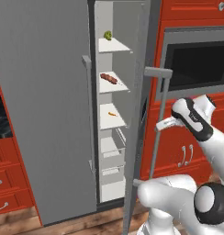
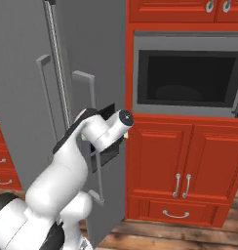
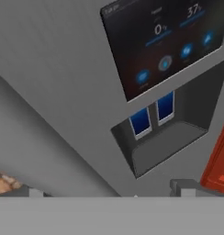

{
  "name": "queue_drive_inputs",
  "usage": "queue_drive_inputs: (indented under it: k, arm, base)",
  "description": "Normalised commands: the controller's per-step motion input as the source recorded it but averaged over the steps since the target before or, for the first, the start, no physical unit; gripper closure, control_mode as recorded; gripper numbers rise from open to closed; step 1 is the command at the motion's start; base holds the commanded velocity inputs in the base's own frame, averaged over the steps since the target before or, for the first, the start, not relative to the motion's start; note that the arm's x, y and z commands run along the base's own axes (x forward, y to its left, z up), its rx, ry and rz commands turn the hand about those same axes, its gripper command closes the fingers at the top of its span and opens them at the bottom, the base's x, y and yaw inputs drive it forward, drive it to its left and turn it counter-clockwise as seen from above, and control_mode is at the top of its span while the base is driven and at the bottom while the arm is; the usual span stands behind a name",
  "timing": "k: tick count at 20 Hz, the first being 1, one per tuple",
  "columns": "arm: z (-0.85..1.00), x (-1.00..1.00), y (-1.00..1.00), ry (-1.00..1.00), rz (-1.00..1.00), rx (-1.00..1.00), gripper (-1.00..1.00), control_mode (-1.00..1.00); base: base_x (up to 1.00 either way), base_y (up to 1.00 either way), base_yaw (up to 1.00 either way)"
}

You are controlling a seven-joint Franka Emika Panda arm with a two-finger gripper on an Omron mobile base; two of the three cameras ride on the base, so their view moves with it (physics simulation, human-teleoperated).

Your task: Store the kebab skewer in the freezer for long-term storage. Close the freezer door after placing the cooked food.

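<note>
The kebab skewer (image 1: 109,78) lies on the second white shelf of the open freezer (image 1: 114,137), with its meat chunks toward the left. The freezer door (image 1: 142,92) stands swung out and shows edge-on in the left base view, its bar handle (image 1: 157,119) on the outer side. My gripper (image 3: 111,193) is open and holds nothing. It sits close against the door's outer face (image 2: 99,49) and points at the dark dispenser recess (image 3: 164,142) below the display panel (image 3: 164,46). My fingertips (image 3: 36,193) rise wide apart at the bottom of the hand view.
A green item (image 1: 108,35) sits on the top shelf, a small orange item (image 1: 112,114) on the third, and pale drawers (image 1: 111,158) below. The plain grey door (image 1: 40,114) is at left. Red cabinets (image 2: 184,166) and a built-in oven (image 2: 189,78) flank the right.
</note>
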Motion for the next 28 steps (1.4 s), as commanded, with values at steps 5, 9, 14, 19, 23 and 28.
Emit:
queue_drive_inputs:
  k: [5, 9, 14, 19, 23, 28]
  arm:
    - [0.0, 0.02, 0.83, 0.01, -0.26, -0.16, -1.0, -1.0]
    - [0.0, 0.14, 0.58, 0.0, -0.29, -0.17, -1.0, -1.0]
    - [0.07, 0.3, 0.52, 0.0, -0.29, -0.19, -1.0, -1.0]
    - [0.13, 0.57, 0.24, -0.02, -0.21, -0.17, -1.0, -1.0]
    - [0.16, 0.7, 0.05, -0.01, -0.09, -0.12, -1.0, -1.0]
    - [0.27, 0.05, -0.06, -0.1, 0.0, -0.01, -1.0, -1.0]
  base:
    - [0.0, 0.0, 0.0]
    - [0.0, 0.0, 0.0]
    - [0.0, 0.0, 0.0]
    - [0.0, 0.0, 0.0]
    - [0.0, 0.0, 0.0]
    - [0.0, 0.0, 0.0]
